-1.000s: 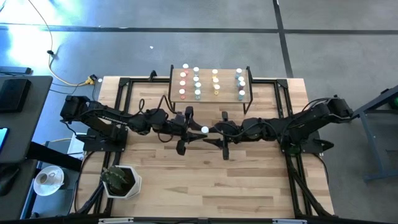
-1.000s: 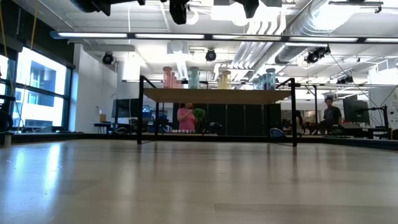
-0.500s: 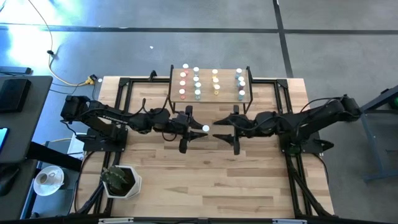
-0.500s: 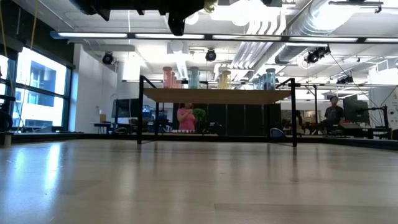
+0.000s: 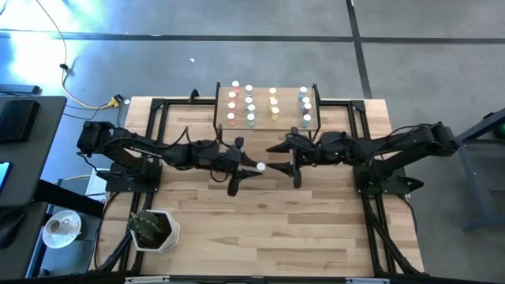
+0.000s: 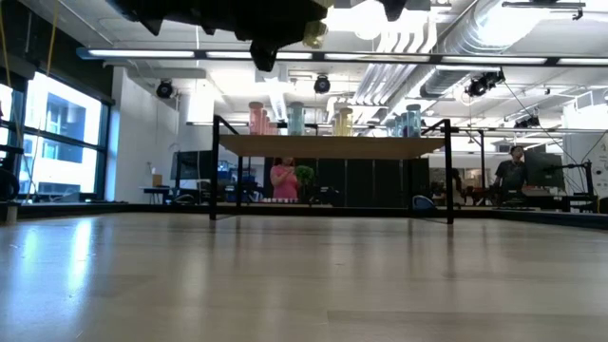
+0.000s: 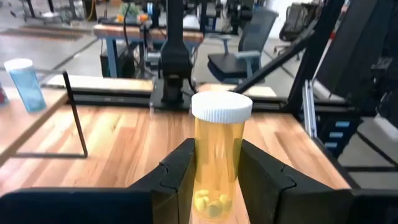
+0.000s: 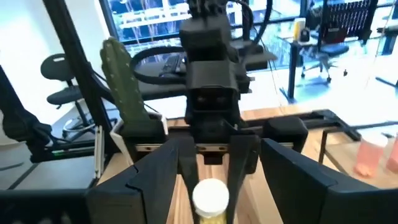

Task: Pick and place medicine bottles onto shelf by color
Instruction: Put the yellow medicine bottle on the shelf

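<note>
High view: left gripper [image 5: 251, 167] hovers over mid-table, in front of the shelf [image 5: 267, 125], clamped on a white-capped bottle [image 5: 259, 166]. Right gripper [image 5: 280, 156] faces it from just beside, fingers spread and empty. Bottles already on the shelf stand in columns by colour: red, blue-grey, yellow, then more blue-grey

Low view: both arms hang at the upper edge, well above the tabletop. The held bottle's yellow body [image 6: 314, 35] shows just beside the dark fingers. The shelf stands beyond, with its columns of bottles on top

Left wrist view: the yellow bottle [image 7: 217, 158] stands upright between the two fingers [image 7: 177, 177], which press on its sides; pills lie at its bottom. A blue bottle [image 7: 25, 83] stands well apart, near a black shelf leg

Right wrist view: the right fingers [image 8: 152, 171] are released, wide apart, nothing between them. The opposite gripper holds the bottle just ahead

Step in hand: judged as handover of the yellow bottle from left gripper to right. Next move calls for bringing the open right fingers around the bottle, then closing them on it over mid-table
</note>
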Controlling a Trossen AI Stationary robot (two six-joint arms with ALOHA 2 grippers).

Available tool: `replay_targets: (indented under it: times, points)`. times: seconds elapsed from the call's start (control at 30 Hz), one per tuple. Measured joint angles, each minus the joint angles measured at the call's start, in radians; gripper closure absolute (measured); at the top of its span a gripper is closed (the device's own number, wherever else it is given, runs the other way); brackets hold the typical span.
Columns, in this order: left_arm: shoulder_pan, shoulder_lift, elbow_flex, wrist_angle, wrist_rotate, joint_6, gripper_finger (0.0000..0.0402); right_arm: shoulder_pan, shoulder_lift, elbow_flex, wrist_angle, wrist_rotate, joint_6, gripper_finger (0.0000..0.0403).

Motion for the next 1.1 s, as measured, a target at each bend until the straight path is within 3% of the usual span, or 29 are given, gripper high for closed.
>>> replay_targets:
  times: [0.2, 0.4, 1.1]
  points:
    - [0.000, 0.000, 0.001, -0.043, 0.000, 0.000, 0.0304, -0.060, 0.046, 0.127, -0.158, -0.061, 0.032, 0.0182]
    - [0.003, -0.001, 0.001, -0.049, -0.008, 0.000, 0.0304, -0.081, 0.117, 0.299, -0.494, -0.081, 0.007, 0.0182]
    - [0.003, -0.002, 0.002, -0.052, -0.010, 0.000, 0.0304, -0.049, 0.223, 0.308, -0.510, -0.127, 0.007, 0.0182]
